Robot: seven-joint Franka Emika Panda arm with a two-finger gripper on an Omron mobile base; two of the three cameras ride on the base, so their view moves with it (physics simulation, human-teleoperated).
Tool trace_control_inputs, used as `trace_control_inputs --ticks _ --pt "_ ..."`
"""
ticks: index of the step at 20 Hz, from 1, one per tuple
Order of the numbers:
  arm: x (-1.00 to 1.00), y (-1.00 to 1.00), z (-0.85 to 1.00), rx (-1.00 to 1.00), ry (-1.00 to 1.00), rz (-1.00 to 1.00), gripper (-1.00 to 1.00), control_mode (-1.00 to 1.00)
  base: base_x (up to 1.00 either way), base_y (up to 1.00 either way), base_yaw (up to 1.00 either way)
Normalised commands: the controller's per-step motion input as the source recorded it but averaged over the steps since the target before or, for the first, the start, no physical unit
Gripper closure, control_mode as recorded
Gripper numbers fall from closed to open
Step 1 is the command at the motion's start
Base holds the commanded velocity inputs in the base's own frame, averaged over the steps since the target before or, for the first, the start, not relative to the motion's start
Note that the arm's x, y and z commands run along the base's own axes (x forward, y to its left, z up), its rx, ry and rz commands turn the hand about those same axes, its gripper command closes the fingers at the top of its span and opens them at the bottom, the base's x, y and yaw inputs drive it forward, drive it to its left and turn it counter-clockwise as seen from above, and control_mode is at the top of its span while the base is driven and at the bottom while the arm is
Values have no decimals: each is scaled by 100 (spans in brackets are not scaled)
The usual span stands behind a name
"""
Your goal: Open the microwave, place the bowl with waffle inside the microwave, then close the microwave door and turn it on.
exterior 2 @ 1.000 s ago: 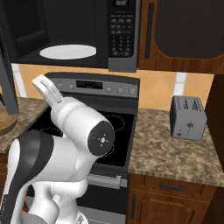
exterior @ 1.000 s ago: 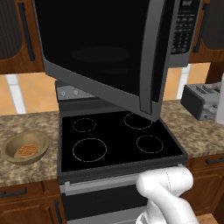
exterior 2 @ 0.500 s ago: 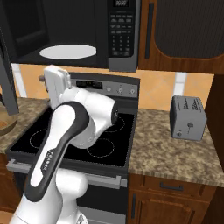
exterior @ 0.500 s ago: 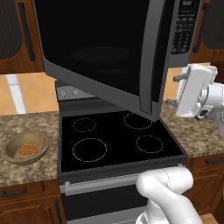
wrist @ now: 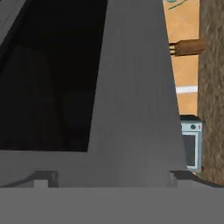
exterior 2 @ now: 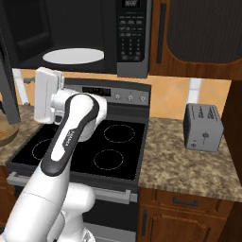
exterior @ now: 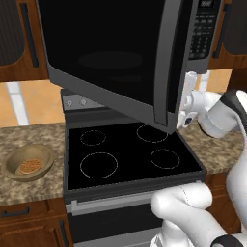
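Claw [exterior: 185, 107] nearer microwave door [exterior: 111, 58]

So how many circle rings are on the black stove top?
4. On the stove: back-left ring, back-right ring, front-left ring, front-right ring. The open microwave door hangs above them, hiding none.

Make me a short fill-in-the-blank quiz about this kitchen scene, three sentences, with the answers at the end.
1. The microwave door stands ____.
2. The waffle lies inside the ____, on the counter left of the stove.
3. On the counter right of the stove stands a small grey ____.

Missing words: open; bowl; toaster
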Motion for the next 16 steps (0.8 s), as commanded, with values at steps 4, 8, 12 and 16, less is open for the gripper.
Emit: trace_control_inputs --ticks 4,8,12,16 --pt "0 100 0 0 12 28 -100 -100 0 0 0" --pt "0 100 6 -3 12 28 -100 -100 0 0 0" --pt "-1 100 13 -19 4 17 -100 -100 0 0 0" --pt "-6 100 23 -48 2 0 -100 -100 0 0 0"
